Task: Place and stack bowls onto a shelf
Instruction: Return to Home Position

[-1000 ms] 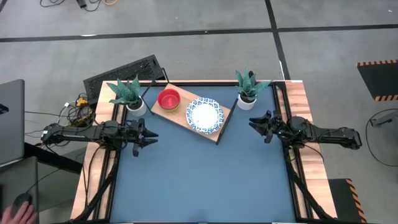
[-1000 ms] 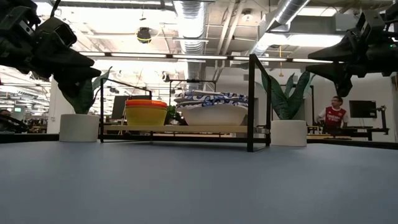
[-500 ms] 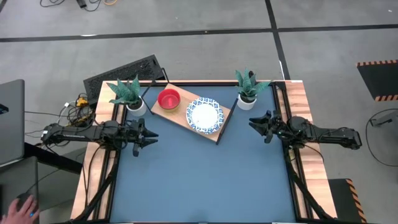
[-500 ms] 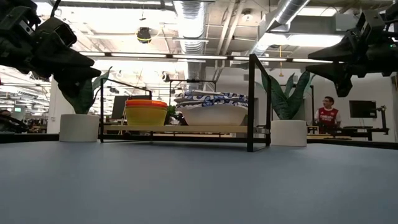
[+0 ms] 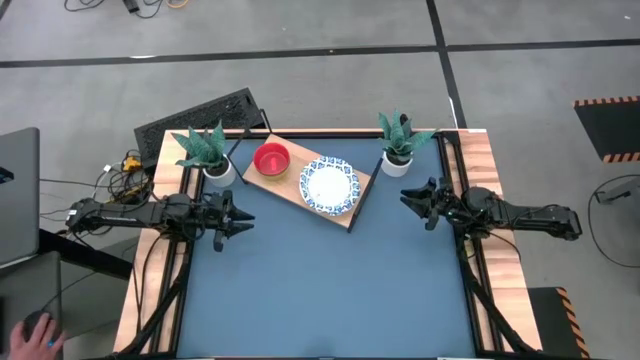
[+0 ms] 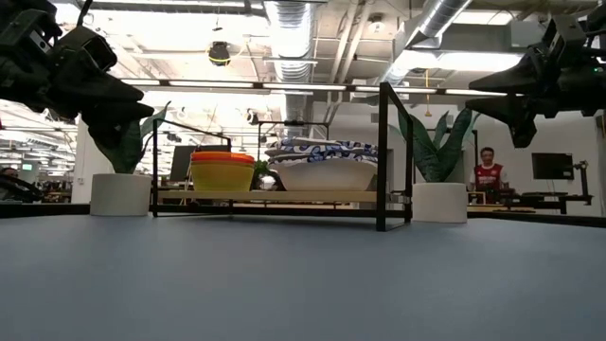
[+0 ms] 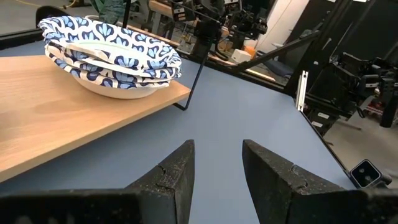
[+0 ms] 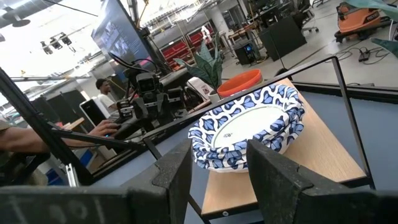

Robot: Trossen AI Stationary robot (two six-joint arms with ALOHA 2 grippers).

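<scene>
Left claw [image 5: 242,221] hangs over the left edge of the blue desk [image 5: 320,290] and right claw [image 5: 410,206] over the right edge. Both are empty, fingers parted by a modest gap, and well apart from the shelf [image 5: 291,182]. Shelf sits angled at the far side of the desk between left plant pot [image 5: 218,172] and right plant pot [image 5: 397,164]; it carries the small-bowl stack [image 5: 271,159], red on top and yellow lowest in the low view, with the stack of blue-rimmed white dishes [image 5: 329,185] just beside it.
</scene>
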